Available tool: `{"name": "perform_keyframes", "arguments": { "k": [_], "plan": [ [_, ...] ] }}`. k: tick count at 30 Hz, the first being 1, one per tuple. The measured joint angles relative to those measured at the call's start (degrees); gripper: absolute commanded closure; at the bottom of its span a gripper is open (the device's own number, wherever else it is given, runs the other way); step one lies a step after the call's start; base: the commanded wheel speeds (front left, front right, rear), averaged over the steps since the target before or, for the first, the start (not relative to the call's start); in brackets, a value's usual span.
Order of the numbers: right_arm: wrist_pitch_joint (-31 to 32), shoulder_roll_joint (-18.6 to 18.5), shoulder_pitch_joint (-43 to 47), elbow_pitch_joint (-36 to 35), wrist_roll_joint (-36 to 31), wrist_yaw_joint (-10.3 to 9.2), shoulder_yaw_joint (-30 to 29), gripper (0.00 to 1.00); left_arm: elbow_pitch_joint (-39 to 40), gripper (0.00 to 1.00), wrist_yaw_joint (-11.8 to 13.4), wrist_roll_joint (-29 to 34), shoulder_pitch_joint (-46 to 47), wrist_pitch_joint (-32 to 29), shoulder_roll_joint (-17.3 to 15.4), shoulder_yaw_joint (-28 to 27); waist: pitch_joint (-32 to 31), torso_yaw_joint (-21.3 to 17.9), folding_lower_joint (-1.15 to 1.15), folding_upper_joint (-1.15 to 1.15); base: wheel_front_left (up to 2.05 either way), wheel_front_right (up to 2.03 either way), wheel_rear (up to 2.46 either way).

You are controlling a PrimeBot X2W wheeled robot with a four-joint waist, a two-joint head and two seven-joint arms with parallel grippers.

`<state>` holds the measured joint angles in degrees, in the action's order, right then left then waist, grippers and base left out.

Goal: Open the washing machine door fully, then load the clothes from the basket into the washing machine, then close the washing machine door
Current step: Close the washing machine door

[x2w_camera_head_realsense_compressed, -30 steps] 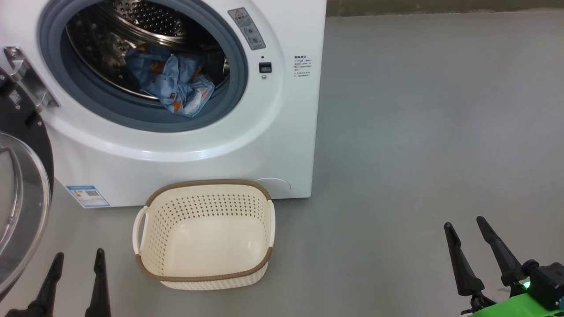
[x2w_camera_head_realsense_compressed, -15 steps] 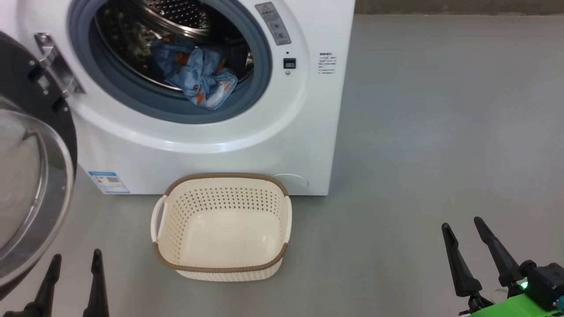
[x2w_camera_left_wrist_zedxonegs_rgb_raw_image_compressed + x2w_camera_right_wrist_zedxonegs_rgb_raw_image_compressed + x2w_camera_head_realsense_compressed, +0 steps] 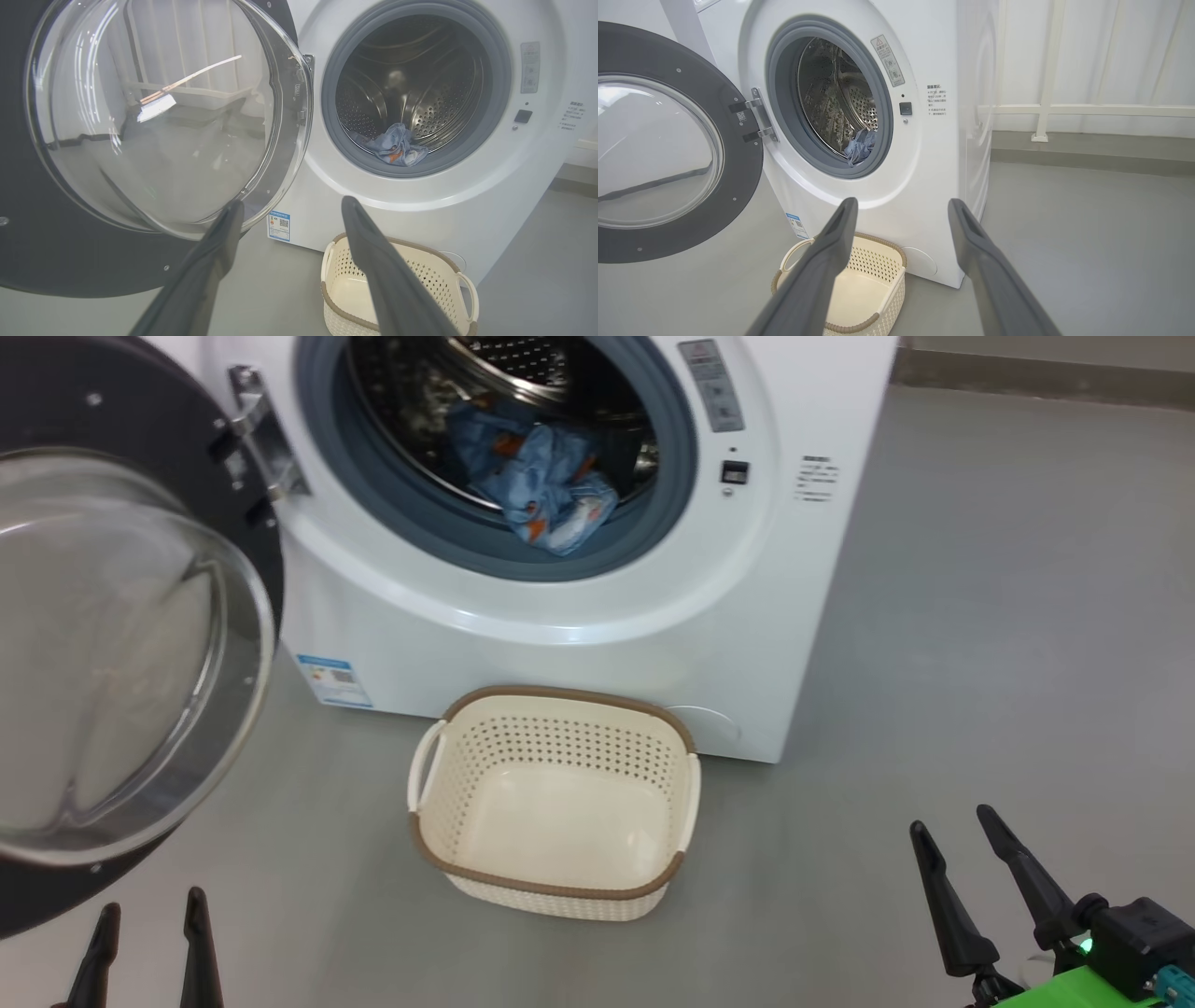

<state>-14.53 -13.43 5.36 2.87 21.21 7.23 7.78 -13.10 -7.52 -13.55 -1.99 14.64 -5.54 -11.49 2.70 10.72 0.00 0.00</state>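
Inside the washing machine [image 3: 579, 635], the clothes [image 3: 541, 485]; door [image 3: 140, 644] wide open; both jaws apart

The left pincer [image 3: 153, 902] sat low at the left, fingers spread wide, pointing forward, empty. The right pincer [image 3: 952, 819] matched it at the right.

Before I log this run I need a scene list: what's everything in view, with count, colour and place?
washing machine: one, white, behind the basket.
washing machine door: one, black rim, clear glass, swung open leftward.
clothes: one bundle, light blue with orange prints, inside the drum.
basket: one, cream with brown rim, empty, floor before the machine.
label sticker: one, blue, machine's lower left corner.
floor: one, grey, underneath everything.
left end effector: one, dark, open, empty, lower left.
right end effector: one, dark, open, empty, lower right.
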Motion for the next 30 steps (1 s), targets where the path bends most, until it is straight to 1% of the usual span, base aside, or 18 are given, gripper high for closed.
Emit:
{"name": "perform_keyframes", "arguments": {
  "k": [7,22,26,30],
  "plan": [
    [0.00,-0.54,-0.15,0.81,0.19,0.00,1.71,0.00,-0.02,0.00,0.00,0.11,-0.62,0.00,1.10,-1.38,-0.37,5.34,0.00,0.00,0.00,0.00,0.00],
    [0.00,-0.90,-0.19,1.40,0.78,0.00,4.13,0.00,0.43,0.00,0.00,2.14,-2.13,0.00,1.72,-3.12,-1.60,16.56,0.00,0.00,0.00,0.00,0.00],
    [0.00,-1.04,-1.57,1.71,0.94,0.00,5.99,0.00,1.86,0.00,0.00,2.13,-3.31,0.00,1.97,-5.04,-1.55,18.66,0.00,0.00,0.00,0.00,0.00],
    [0.00,-1.35,-3.91,2.33,1.00,0.00,7.25,0.00,3.11,0.00,0.00,2.11,-4.19,0.00,2.67,-6.55,-0.89,19.51,0.00,0.00,0.00,0.00,0.00]
  ]
}}
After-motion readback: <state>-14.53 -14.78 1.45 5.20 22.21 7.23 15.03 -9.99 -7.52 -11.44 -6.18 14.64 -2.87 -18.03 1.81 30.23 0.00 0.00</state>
